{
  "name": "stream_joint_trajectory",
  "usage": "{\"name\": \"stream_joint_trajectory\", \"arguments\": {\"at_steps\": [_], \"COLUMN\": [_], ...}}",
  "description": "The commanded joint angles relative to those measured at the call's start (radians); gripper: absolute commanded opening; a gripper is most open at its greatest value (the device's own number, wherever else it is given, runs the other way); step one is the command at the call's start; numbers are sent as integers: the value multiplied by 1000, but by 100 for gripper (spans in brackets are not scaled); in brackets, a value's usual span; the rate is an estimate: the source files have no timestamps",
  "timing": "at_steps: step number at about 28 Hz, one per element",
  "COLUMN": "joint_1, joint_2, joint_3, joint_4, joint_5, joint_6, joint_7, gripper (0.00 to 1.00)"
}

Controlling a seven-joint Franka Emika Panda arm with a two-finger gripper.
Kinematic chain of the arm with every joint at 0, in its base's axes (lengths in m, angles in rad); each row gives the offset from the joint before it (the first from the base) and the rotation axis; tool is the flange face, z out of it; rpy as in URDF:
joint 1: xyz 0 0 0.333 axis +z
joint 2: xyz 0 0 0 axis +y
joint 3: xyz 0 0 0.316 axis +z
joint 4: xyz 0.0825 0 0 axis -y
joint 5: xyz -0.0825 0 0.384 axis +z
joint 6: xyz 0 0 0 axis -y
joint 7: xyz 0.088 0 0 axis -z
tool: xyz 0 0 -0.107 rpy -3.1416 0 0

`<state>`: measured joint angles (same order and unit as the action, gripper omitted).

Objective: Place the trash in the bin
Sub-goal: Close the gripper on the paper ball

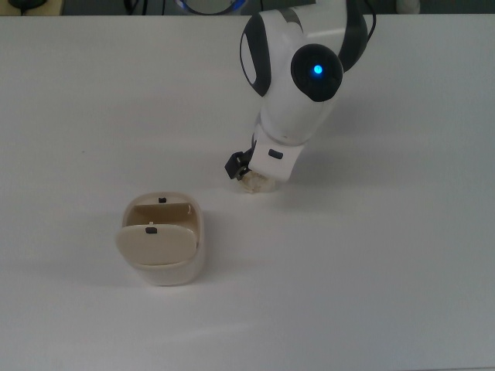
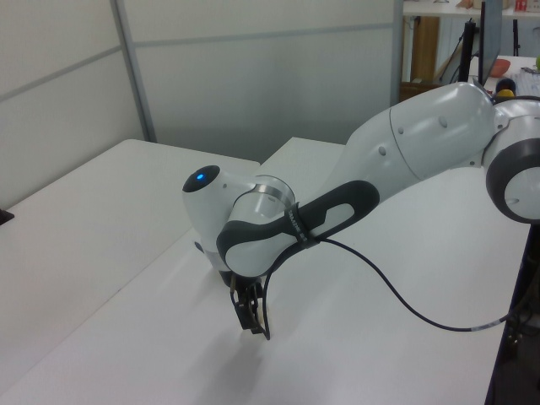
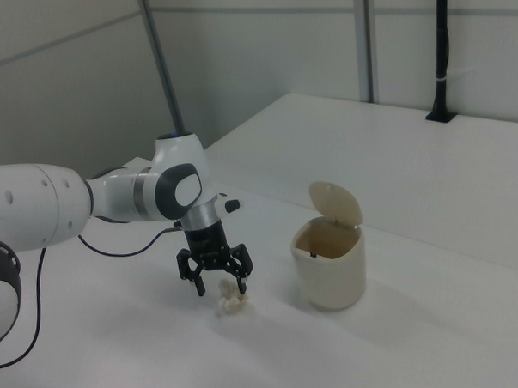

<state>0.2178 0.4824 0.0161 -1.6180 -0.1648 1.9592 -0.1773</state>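
Gripper (image 3: 220,285) is hanging low over the white table (image 1: 387,270), fingers pointing down and standing apart; open, nothing clamped between them. In the right view the trash (image 3: 232,302) is lying on the table at the gripper's 5 o'clock, right beside the nearer fingertip; contact cannot be told. The farther finger is standing clear of the wad on its other side.

In the top view the arm's white wrist housing is covering most of the wad; only a pale edge of the trash (image 1: 253,185) is peeking out under it, near the frame's middle. A blue light is glowing on the arm's joint (image 1: 316,70) at 12 o'clock from the wad.

The bin (image 1: 164,243) is sitting at roughly 8 o'clock from the trash in the top view, well apart from it. Its flap lid (image 3: 336,202) is standing raised, the mouth showing open in the right view.

In the left view the arm is blocking both bin and trash; only the dark fingers (image 2: 252,315) and a pale bit of the trash are showing below the wrist. A black cable (image 2: 405,308) is trailing from the arm across the table.
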Motion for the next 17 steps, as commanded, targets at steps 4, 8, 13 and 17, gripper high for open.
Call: {"name": "stream_joint_trajectory", "arguments": {"at_steps": [4,8,13,17], "joint_1": [5,3,0,-3], "joint_2": [-1,1,9,-1], "joint_3": [-10,-10,-11,-18], "joint_4": [-2,-2,0,4], "joint_5": [-15,-15,-15,-9], "joint_6": [49,70,98,98], "joint_7": [-30,-25,-25,-24], "gripper": [86,69,42,18]}}
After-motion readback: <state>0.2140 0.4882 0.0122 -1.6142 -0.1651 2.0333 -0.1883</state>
